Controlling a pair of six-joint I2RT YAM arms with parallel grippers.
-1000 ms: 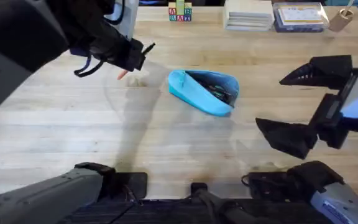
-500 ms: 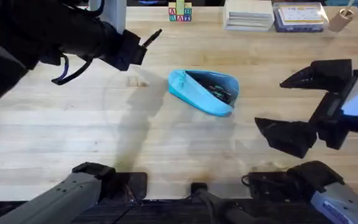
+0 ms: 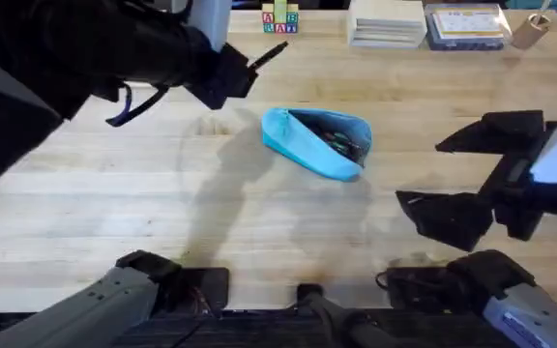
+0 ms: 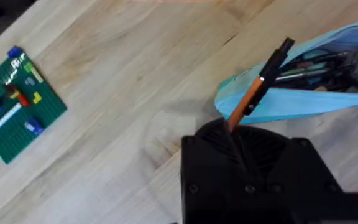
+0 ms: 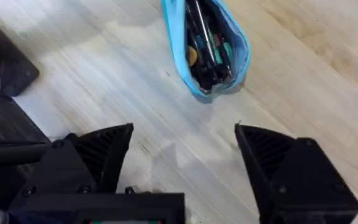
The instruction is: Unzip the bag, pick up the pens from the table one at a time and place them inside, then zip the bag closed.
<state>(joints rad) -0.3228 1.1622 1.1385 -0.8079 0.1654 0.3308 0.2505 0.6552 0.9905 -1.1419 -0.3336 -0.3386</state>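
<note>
The light blue bag (image 3: 309, 145) lies unzipped at the middle of the table (image 3: 114, 203), with several pens (image 5: 205, 43) inside it. My left gripper (image 3: 232, 77) hovers up and left of the bag, shut on an orange pen (image 3: 270, 52) with a black end. In the left wrist view that pen (image 4: 251, 94) sticks out from the gripper (image 4: 234, 134) toward the bag's open mouth (image 4: 316, 65). My right gripper (image 3: 420, 160) hangs to the right of the bag, open wide and holding nothing. In the right wrist view the gripper (image 5: 184, 129) has the bag (image 5: 238, 53) ahead of it.
Alphabet blocks (image 3: 280, 17), a white stack (image 3: 387, 21), a clear box (image 3: 464, 25) and a tan object (image 3: 530, 29) line the far edge. A green brick baseplate (image 4: 14, 102) lies left of the bag. Bare wood lies in front of the bag.
My left arm has lifted the orange pen off the table and carried it right, toward the bag. The right arm has barely moved.
</note>
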